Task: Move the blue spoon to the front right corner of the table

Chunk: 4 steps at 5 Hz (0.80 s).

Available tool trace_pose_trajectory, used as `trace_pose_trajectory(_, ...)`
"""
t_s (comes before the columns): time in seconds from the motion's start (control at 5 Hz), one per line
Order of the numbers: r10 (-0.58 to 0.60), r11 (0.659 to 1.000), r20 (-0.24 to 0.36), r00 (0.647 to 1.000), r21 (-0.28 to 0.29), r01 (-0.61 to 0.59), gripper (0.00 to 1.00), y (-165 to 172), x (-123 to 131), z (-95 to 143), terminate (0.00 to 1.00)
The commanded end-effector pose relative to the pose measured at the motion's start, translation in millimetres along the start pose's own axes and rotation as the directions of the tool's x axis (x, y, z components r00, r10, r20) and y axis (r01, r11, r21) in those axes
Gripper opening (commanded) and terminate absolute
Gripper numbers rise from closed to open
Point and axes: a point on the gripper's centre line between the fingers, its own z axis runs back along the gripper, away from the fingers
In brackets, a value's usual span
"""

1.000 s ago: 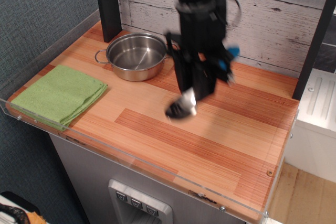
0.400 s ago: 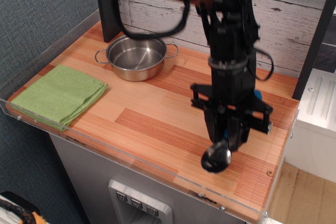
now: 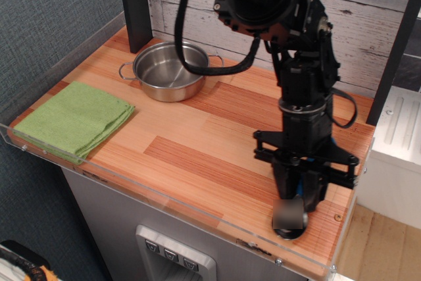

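My gripper points straight down over the front right part of the wooden table. It is shut on the blue spoon. A sliver of the blue handle shows between the fingers, and the round metal bowl hangs below them. The bowl is at or just above the wood near the front right corner, and I cannot tell if it touches. Most of the handle is hidden by the gripper.
A steel pot stands at the back left, and a folded green cloth lies at the front left. A clear acrylic rim runs along the front edge. A black post rises at the back.
My gripper has carried the spoon from the middle of the table, near the pot, to the front right corner and lowered it towards the wood.
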Motion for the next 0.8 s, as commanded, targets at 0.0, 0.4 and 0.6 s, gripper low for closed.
trace_pose_trajectory(0.0,-0.003,1.0,0.007,1.0,-0.03,0.004,1.0,-5.4,19.0,3.3,0.0)
trace_pose_trajectory(0.4,-0.021,1.0,0.036,0.999,-0.022,0.022,1.0,-3.4,19.6,18.9,0.0)
trace_pose_trajectory(0.6,-0.056,0.998,0.067,0.996,0.017,0.055,1.0,-7.6,19.6,38.3,0.0)
